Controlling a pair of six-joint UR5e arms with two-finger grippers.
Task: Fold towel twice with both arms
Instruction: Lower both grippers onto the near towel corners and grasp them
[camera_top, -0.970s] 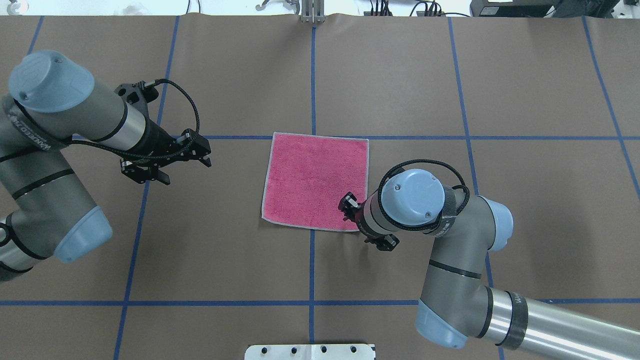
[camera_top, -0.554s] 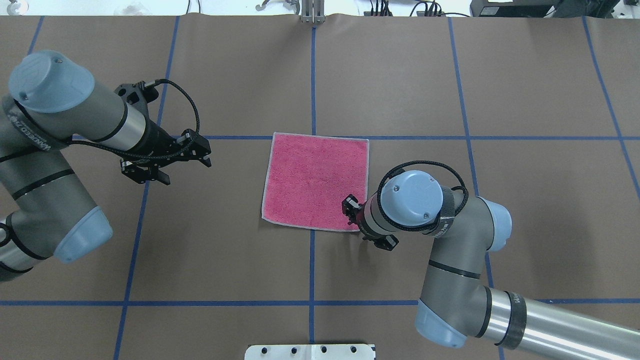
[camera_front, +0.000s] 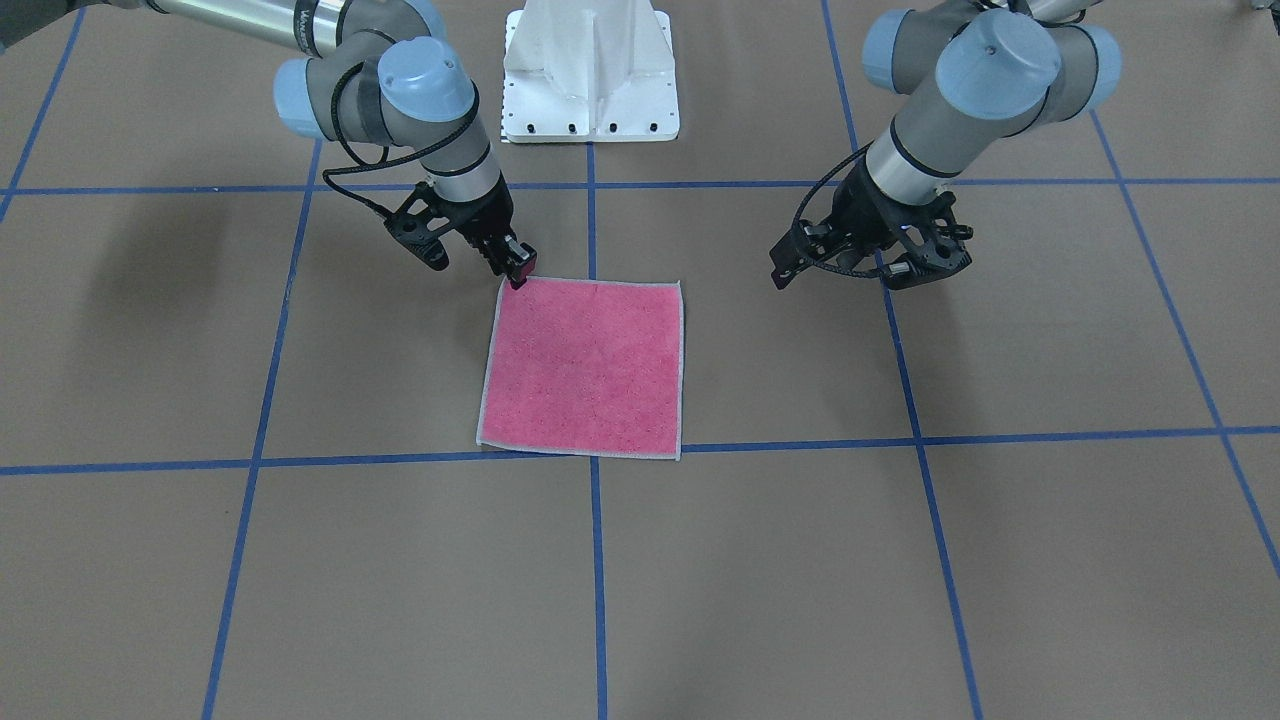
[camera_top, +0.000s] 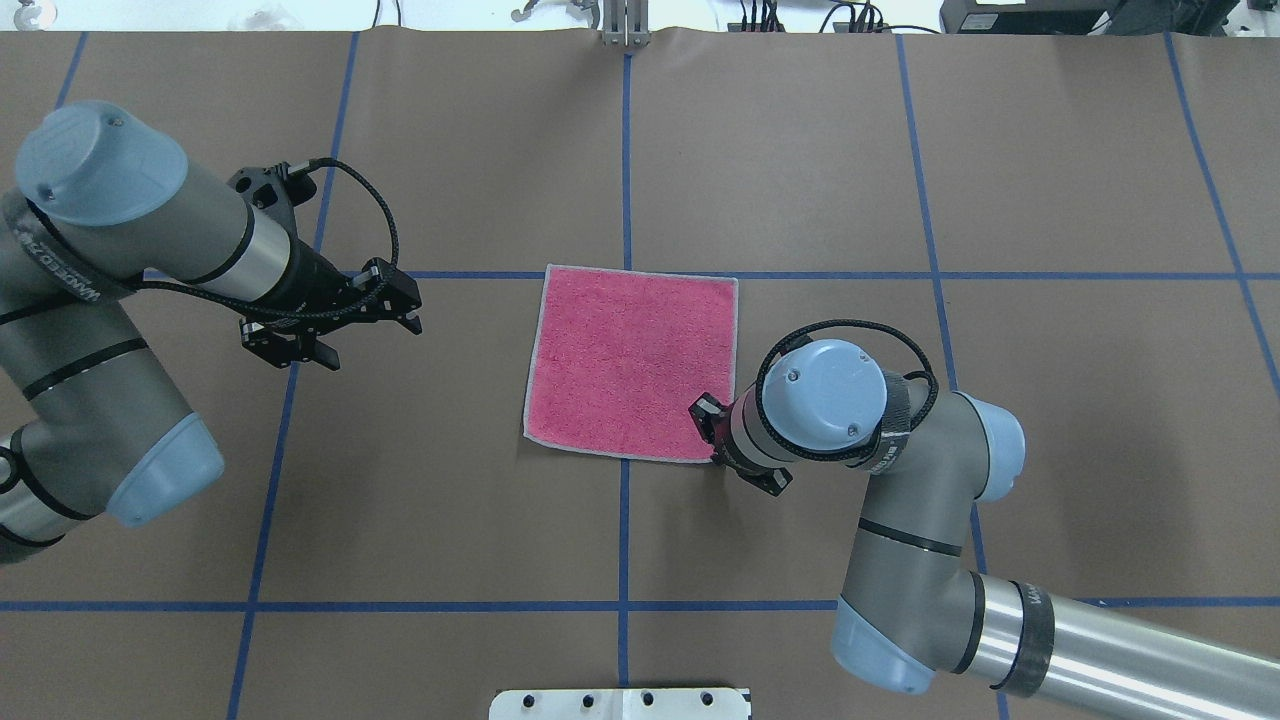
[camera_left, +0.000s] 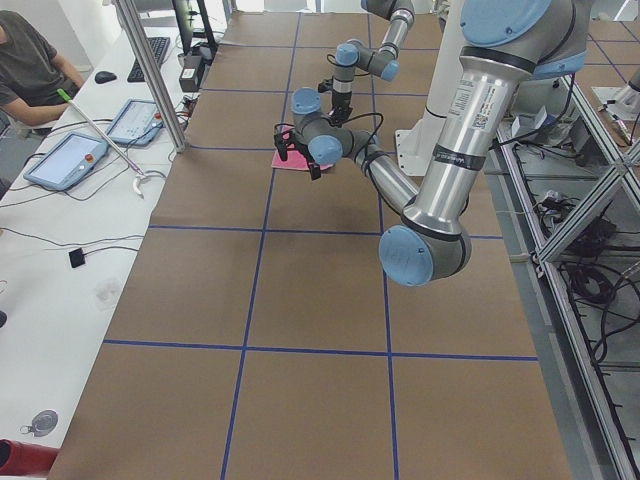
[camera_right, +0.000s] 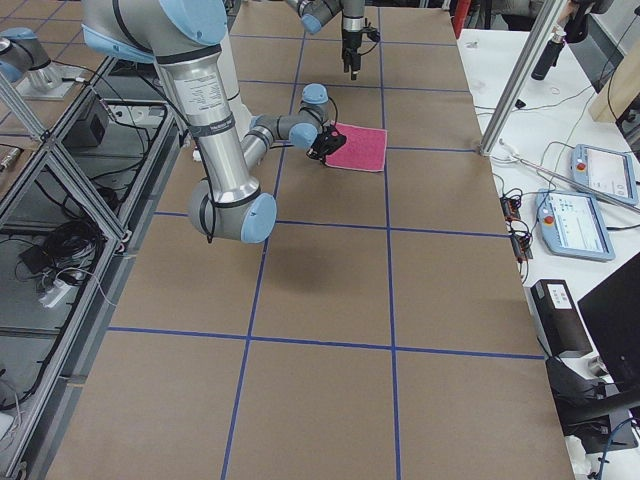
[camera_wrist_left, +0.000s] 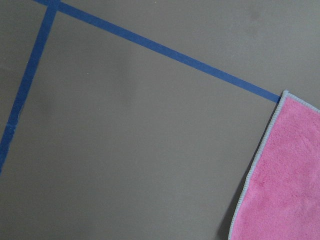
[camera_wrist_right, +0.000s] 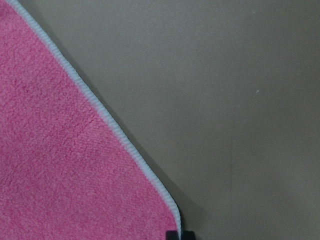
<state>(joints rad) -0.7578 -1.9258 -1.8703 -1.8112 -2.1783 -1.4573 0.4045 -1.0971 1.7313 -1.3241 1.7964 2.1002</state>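
- The left arm (camera_top: 130, 240) hangs well off to the left of the white pedestal base (camera_front: 590, 80), with the left gripper (camera_top: 412, 310) spread and holding nothing. A fold needs two corners lifted together, so if the right arm (camera_top: 900, 520) raises its corner alone, the cloth probably drags and skews.
- The towel (camera_top: 632, 362) lies flat with its pink face up, straight out from the pedestal base. It is loose on a smooth table top, so a sideways tug could slide the whole square instead of peeling one corner.
- The right gripper (camera_front: 515, 272) sits on the towel corner nearest the pedestal base, on the robot's right. Its fingertips (camera_wrist_right: 173, 235) show close together at the tip of the pale edging (camera_wrist_right: 115, 130). I cannot tell whether cloth sits between them.
- The bite looks shallow — only the very tip of the corner — so the edging could slip free as soon as the arm lifts.
- Compared with a second ago, the black parts of the right gripper peek out less from under its wrist cap and sit closer in. The towel and the left arm show no change.
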